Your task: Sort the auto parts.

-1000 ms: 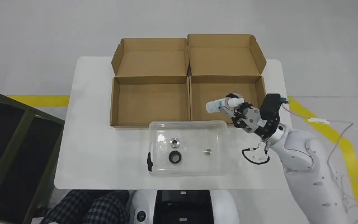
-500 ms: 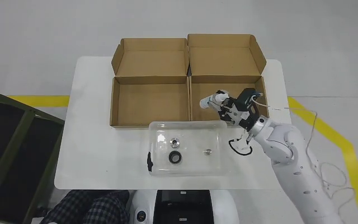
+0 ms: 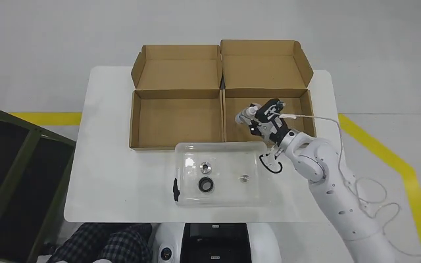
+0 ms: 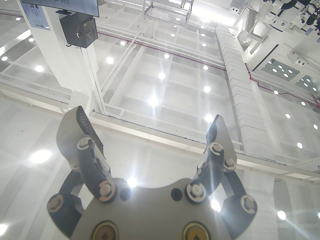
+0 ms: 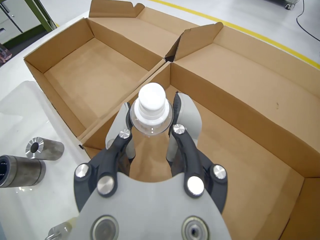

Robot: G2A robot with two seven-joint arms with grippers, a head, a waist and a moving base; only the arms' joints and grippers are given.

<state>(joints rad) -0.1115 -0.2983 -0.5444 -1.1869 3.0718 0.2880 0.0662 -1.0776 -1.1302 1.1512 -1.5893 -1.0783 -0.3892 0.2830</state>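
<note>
— Over the right cardboard box (image 3: pixel 293 105), near the wall it shares with the left box (image 3: pixel 174 121), the right pincer (image 5: pixel 152 107) is pinching a small clear bottle (image 5: pixel 152 99) just below its white cap, and the bottle is tipped steeply toward upright. What makes a good release?

— I'd bring it low toward the box floor before the jaws part. The body is round, smooth plastic, so I'd expect it to roll. Let go from high up, it could bounce off the corrugated wall or hop into the neighbouring box.

— And the parts left to sort?

— They sit in a clear, thin-walled plastic tray (image 3: pixel 191 146) on the white bench (image 3: pixel 112 131): a plain steel cylinder (image 5: pixel 45 148), a thicker steel sleeve with a dark bore (image 5: pixel 20 169) and a black ring (image 3: pixel 206 186). They look hard, slick and probably heavy, so I'd pinch them more firmly and centrally than the light bottle.

— The left pincer (image 4: pixel 148 116)?

— Spread wide, with nothing between its ribbed pads, facing the ceiling.
</note>
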